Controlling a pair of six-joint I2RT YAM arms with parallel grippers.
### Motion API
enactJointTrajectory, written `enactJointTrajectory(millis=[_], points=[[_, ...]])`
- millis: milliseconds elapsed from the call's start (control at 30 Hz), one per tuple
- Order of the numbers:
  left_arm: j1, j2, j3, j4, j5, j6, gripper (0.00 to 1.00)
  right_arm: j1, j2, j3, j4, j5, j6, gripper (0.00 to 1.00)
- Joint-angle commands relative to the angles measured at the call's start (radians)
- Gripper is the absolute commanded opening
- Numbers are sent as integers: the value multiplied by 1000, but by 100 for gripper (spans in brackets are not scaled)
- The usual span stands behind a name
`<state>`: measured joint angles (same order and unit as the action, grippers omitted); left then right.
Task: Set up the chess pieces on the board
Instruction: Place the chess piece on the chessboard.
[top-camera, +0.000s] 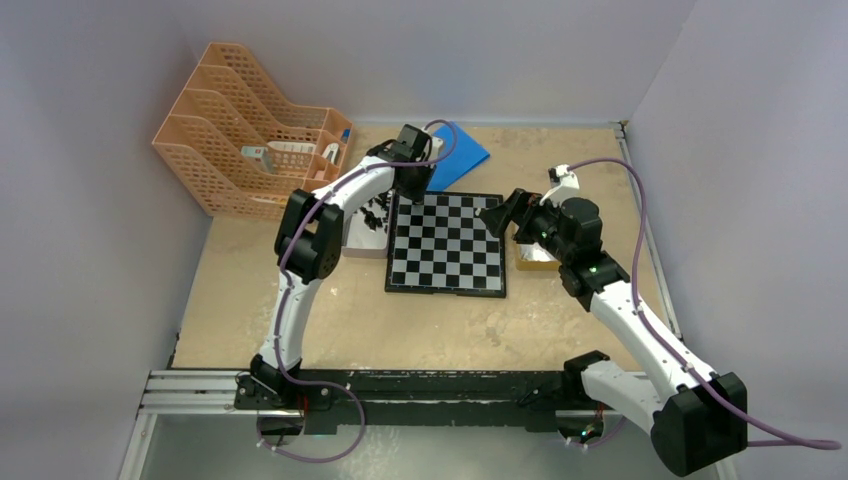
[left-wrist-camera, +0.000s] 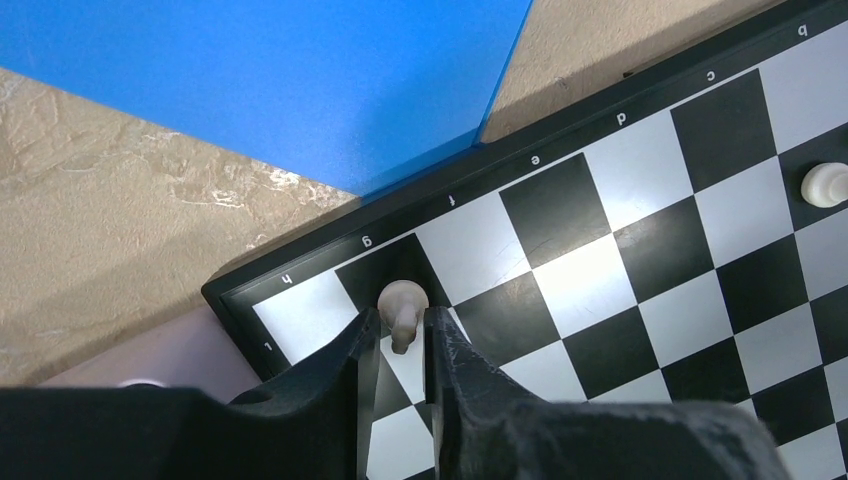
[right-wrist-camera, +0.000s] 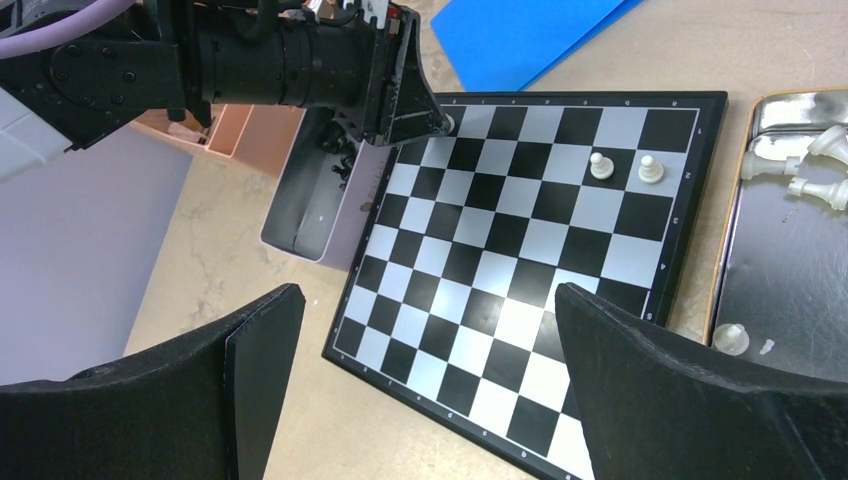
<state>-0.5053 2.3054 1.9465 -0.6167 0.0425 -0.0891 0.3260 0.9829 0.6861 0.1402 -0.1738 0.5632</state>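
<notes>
Only the left wrist view shows the grip closely. There the left gripper (left-wrist-camera: 400, 316) has its fingers (left-wrist-camera: 350, 372) drawn narrow on either side of a cream-white piece (left-wrist-camera: 402, 300). That piece stands upright on the board (left-wrist-camera: 600, 260), in the corner by the letters g and h. Whether the pads press it or merely flank it I cannot tell.

The right wrist view alone shows two white pawns (right-wrist-camera: 600, 165) side by side in the second row, towards the tray side. It also shows more white pieces (right-wrist-camera: 818, 187) in a metal tray (right-wrist-camera: 790, 270) just beside the board. The right gripper (right-wrist-camera: 428, 300) is spread wide above the squares, holding nothing.

From above, black pieces (top-camera: 376, 213) lie in a tin (top-camera: 362, 246) against the board's left edge. A blue sheet (top-camera: 462, 150) lies at the board's far edge.
</notes>
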Motion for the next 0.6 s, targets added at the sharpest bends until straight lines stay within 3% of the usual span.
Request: enactJointTrajectory(millis=[0, 567], points=[[5, -7, 47, 12, -5, 12, 24, 0, 2, 40, 33, 10, -17, 98], [5, -95, 34, 26, 48, 5, 30, 0, -3, 43, 25, 24, -16, 98]])
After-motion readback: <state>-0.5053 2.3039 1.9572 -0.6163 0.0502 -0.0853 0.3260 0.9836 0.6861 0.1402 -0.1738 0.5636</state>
